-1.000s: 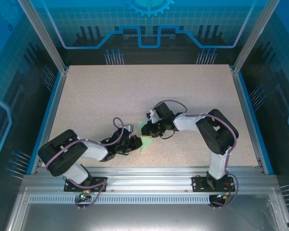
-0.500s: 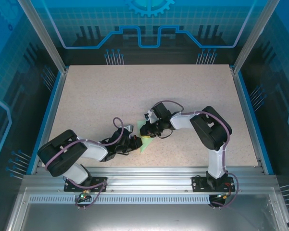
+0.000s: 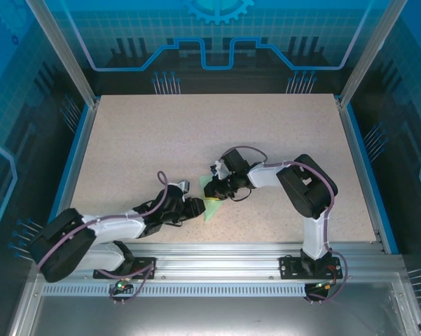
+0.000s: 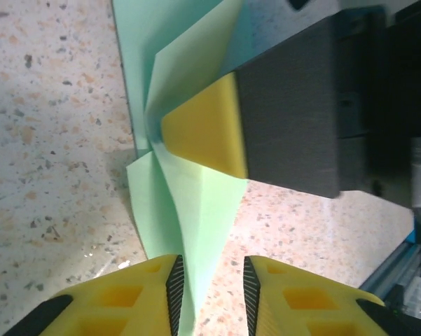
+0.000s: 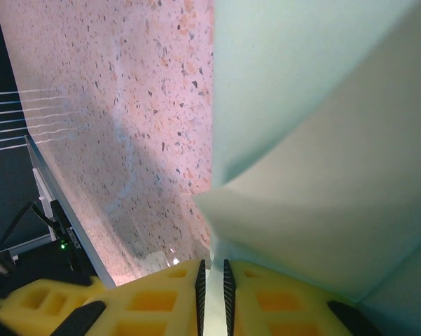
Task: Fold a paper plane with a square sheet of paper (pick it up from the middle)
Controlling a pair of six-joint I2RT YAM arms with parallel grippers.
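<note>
You have the sheet of paper (image 3: 211, 201) just below the middle of the overhead frame. It lies on the speckled table (image 3: 161, 140) between the two gripper heads, and it is creased into folded flaps.

In the left wrist view, the left gripper (image 4: 211, 297) sits at the bottom edge with its yellow pads (image 4: 143, 297) parted. A narrow tip of the paper runs down into the gap between them. It lies close to the pad on the picture's left and clear of the one on the right, so these jaws stand a little open and grip nothing. From this angle you cannot tell whether the tip actually brushes that left-hand pad.

In the upper right of that same view, a yellow pad (image 4: 206, 129) of the other arm bears on a raised fold of the paper, just where the crease stands up off the table.

In the right wrist view, the right gripper (image 5: 211, 280) is at bottom centre. Its pads are nearly together, with a thin pale edge of the paper showing in the open gap between them. The rest of the paper fans out across the upper right of that frame.
</note>
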